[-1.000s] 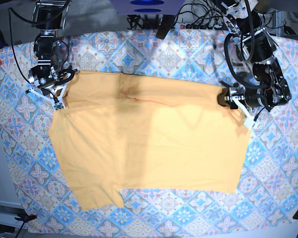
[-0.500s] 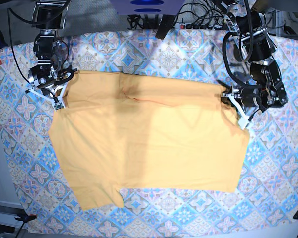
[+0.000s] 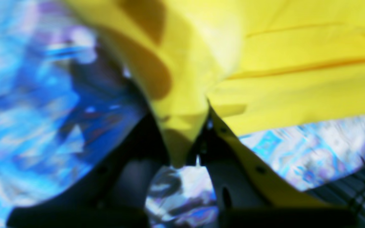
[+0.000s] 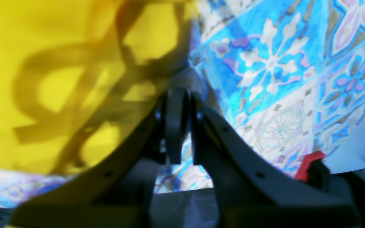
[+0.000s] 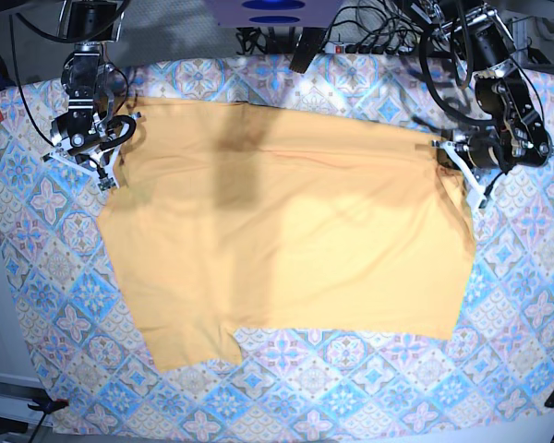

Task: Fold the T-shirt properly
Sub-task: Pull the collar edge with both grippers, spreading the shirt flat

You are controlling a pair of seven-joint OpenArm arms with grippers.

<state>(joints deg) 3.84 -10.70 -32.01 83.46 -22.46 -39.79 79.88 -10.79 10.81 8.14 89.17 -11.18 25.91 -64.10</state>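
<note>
Base view: both grippers pinch T-shirt (image 5: 286,231) top corners, spreading it flat on tablecloth (image 5: 37,240).
Left gripper (image 3: 185,126) clenches fabric; right gripper (image 4: 182,104) closed at edge. Next likely: fold.

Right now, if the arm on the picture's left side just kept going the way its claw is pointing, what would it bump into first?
Probably the blue-and-pink patterned tablecloth. The right gripper has its jaws shut, pointing along the edge of the mustard-yellow fabric T-shirt, which lies just beside its line. Depth is unclear, so it might brush the shirt's edge.
</note>
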